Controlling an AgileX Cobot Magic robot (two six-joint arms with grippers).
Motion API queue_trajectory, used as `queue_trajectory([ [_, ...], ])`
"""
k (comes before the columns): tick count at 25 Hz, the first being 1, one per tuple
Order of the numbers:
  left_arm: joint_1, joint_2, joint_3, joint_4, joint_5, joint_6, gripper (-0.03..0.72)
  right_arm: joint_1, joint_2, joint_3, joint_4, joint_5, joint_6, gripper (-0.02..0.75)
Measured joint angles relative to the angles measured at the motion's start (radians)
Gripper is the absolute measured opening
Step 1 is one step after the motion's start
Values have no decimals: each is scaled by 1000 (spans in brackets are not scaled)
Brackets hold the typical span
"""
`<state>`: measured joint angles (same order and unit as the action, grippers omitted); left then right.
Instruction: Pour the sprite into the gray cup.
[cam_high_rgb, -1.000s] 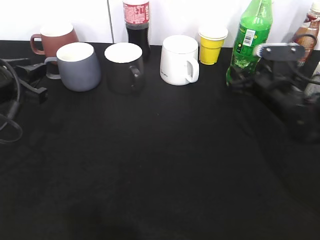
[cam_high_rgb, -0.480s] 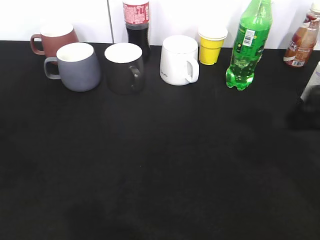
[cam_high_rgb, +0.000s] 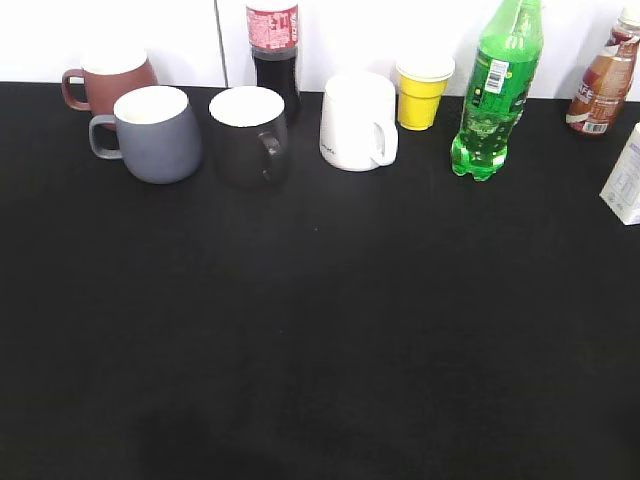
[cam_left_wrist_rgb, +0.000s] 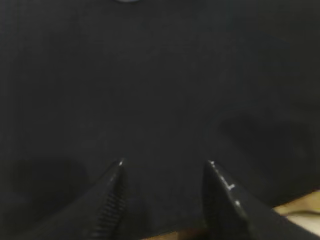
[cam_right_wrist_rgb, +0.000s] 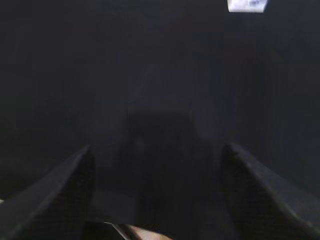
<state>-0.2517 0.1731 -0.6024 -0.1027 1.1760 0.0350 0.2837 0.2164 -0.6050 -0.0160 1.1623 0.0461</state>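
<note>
Item 1: the sprite (cam_high_rgb: 498, 90), upright at the back right of the black table (cam_high_rgb: 320, 330), near a yellow cup (cam_high_rgb: 424, 90).
Item 2: the gray cup (cam_high_rgb: 152, 132), back left, just beside a black mug (cam_high_rgb: 250, 133).
Left gripper (cam_left_wrist_rgb: 165, 167) and right gripper (cam_right_wrist_rgb: 155, 150) both stood spread, empty, over bare cloth.
Risk: carrying the bottle past 3 other vessels could topple 1; a misjudged tilt could spill into the black mug.

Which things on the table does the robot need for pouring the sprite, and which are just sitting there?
Needed for the job:
the sprite
the gray cup

Just sitting there:
the black mug
the reddish-brown mug
the white mug
the yellow cup
the cola bottle
the brown drink bottle
the white carton
</note>
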Motion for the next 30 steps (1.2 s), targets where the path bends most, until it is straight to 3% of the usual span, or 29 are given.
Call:
queue_trajectory([
  [4,0,-7,78,48,-101,0,371,0,-88,72,-1,-46,2,587],
  [9,0,-7,81,49,-110,0,371,0,-89,100,4,-116,22,586],
  [21,11,-20,81,49,-110,0,371,-3,-98,100,16,-121,26,585],
  [23,73,-53,81,48,-110,0,371,-70,-120,100,16,-121,26,585],
  [26,195,-112,81,48,-111,0,371,-258,-125,100,16,-121,26,586],
  [30,232,-180,82,48,-111,0,371,-300,-223,100,16,-121,27,586],
])
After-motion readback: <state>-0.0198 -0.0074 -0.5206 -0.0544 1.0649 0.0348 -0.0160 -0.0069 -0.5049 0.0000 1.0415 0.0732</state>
